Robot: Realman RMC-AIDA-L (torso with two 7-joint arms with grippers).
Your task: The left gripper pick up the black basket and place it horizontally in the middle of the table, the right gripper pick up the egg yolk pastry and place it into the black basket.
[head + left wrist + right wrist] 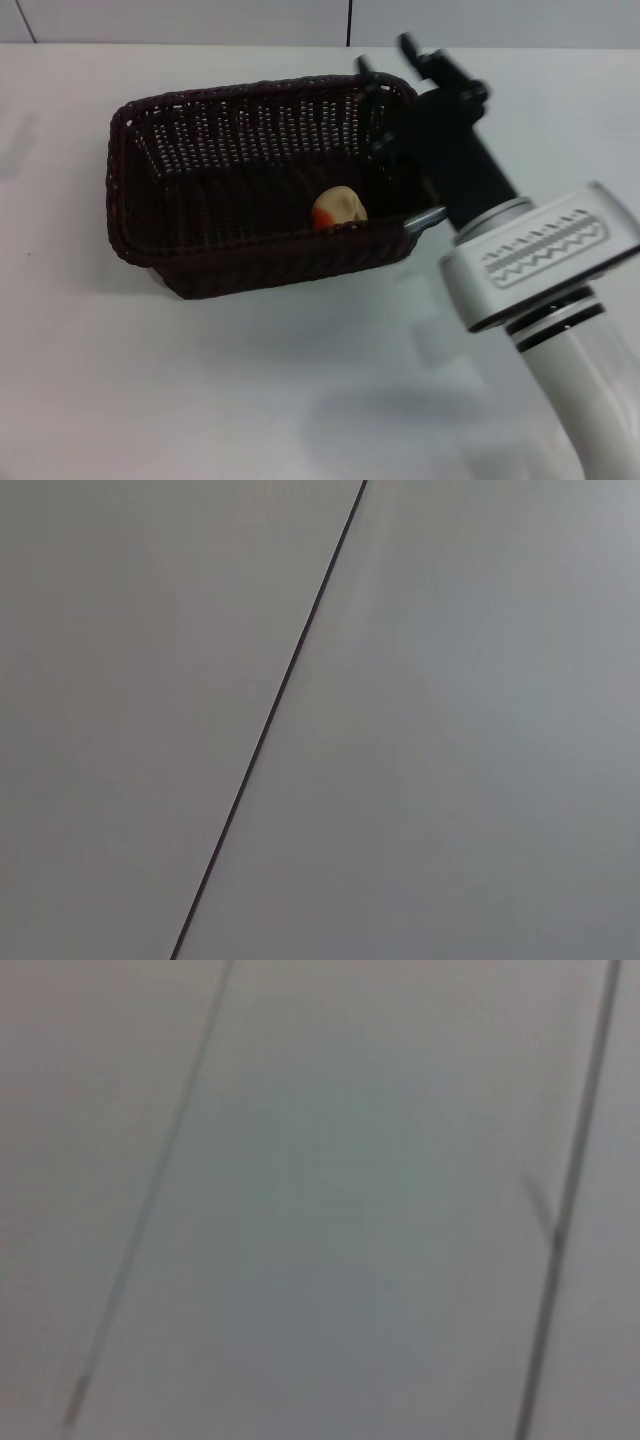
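Observation:
The black basket (240,190) lies lengthwise on the white table (200,380) in the head view. The egg yolk pastry (339,208), pale with an orange-red patch, rests on the basket's floor near its right end. My right gripper (386,56) is raised over the basket's right far corner, above and behind the pastry. Its fingers (363,68) are apart and hold nothing. Its black hand and white zigzag-marked wrist (535,255) hide the basket's right wall. My left gripper is out of view in every picture.
A pale wall with a dark seam (349,22) runs behind the table's far edge. The left wrist view shows only a grey panel with a dark seam (270,715). The right wrist view shows a grey surface with two dark lines (565,1200).

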